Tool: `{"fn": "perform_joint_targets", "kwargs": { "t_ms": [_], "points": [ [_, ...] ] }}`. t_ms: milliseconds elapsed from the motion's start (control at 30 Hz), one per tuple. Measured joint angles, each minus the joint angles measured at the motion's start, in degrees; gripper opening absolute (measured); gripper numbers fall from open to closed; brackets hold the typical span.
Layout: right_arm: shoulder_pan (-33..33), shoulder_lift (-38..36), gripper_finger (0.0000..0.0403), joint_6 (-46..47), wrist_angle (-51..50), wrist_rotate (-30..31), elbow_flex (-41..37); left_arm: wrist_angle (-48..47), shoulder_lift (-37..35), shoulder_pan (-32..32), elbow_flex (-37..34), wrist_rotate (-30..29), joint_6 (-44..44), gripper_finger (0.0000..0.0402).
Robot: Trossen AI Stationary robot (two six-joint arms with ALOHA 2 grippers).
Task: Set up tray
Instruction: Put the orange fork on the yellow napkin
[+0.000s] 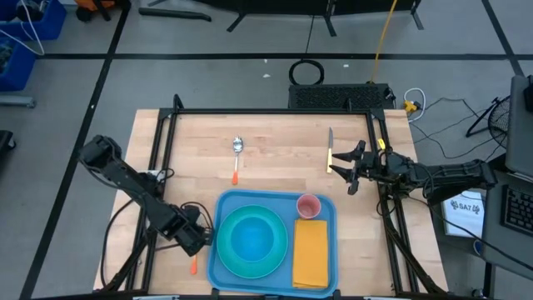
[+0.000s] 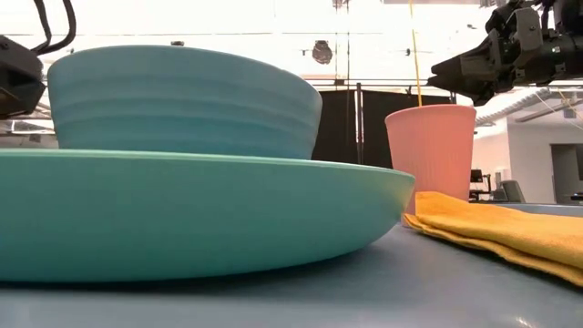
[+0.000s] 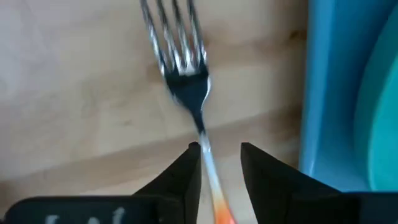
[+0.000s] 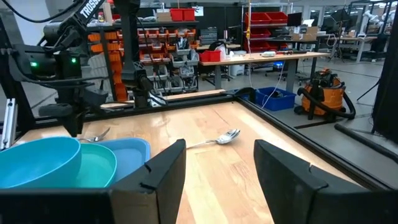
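Tray (image 1: pixel 218 254) sits at counter's near edge, already has plate, bowl (image 1: pixel 248 236), cup (image 1: pixel 309 205), napkin (image 1: pixel 311 252). You've got left gripper (image 3: pixel 219 163) fingers above fork on table, slightly parted, empty. Spoon (image 1: pixel 237 157), knife (image 1: pixel 330 148) not on tray yet. Right gripper (image 1: pixel 349 169) fingers wide, empty, by knife.

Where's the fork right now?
In the high view the fork lies on the wooden table just left of the blue tray, its orange handle sticking out past the left gripper.
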Motion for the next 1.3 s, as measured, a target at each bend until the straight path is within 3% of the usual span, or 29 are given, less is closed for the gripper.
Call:
{"fn": "perform_joint_targets", "kwargs": {
  "t_ms": [233, 500, 700, 1100, 1200, 1300],
  "points": [
    [0.0, 0.0, 0.0183, 0.0, 0.0, 0.0, 0.0, 0.9, 2.2, 0.7, 0.0, 0.3, -0.9, 0.0120],
    [0.0, 0.0, 0.0183, 0.0, 0.0, -0.1, 0.0, 1.7, 3.5, 0.7, 0.0, 4.8, -2.4, 0.0120],
    [0.0, 0.0, 0.0183, 0.0, 0.0, -0.1, 0.0, 1.8, 4.0, 0.8, 0.0, 3.3, -2.8, 0.0120],
    [0.0, 0.0, 0.0183, 0.0, 0.0, -0.2, 0.0, 3.2, 7.5, 1.5, 0.2, 6.3, -0.6, 0.0119],
    [0.0, 0.0, 0.0183, 0.0, 0.0, -0.2, 0.0, 3.2, 7.4, 1.8, 0.2, 6.5, 1.1, 0.0100],
    [0.0, 0.0, 0.0183, 0.0, 0.0, -0.2, 0.0, 3.4, 7.4, 1.8, 0.1, 6.2, 2.5, 0.0040]
  ]
}}
